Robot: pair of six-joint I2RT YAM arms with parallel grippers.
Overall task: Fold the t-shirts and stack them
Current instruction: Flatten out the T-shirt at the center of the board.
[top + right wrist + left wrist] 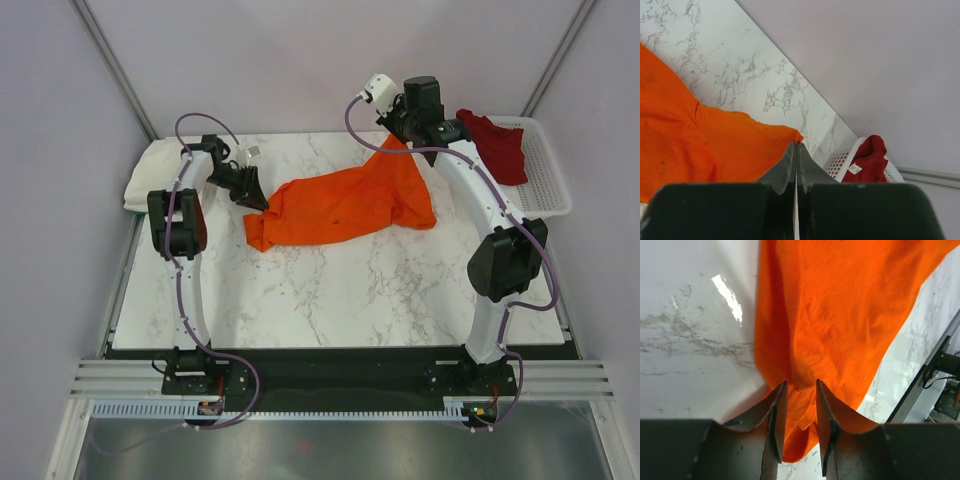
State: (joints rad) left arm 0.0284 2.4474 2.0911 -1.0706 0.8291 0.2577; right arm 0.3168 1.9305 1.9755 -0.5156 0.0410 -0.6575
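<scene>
The bright orange t-shirt [345,205] lies crumpled across the middle of the marble table. My left gripper [258,198] is at its left end. In the left wrist view the left gripper [801,384] has its jaws a narrow gap apart with a bunch of orange cloth [840,325] between them, creases running to the tips. My right gripper [402,138] holds the shirt's far corner raised. In the right wrist view the right gripper [798,145] is shut on the tip of the orange cloth [715,150]. The dark red t-shirt [495,145] lies in the basket. The cream-white t-shirt [150,185] lies at the far left.
The white mesh basket [550,175] stands at the back right, and it also shows in the right wrist view [840,162] with the red shirt [870,157] in it. Pale walls close the back and both sides. The near half of the marble table [340,300] is bare.
</scene>
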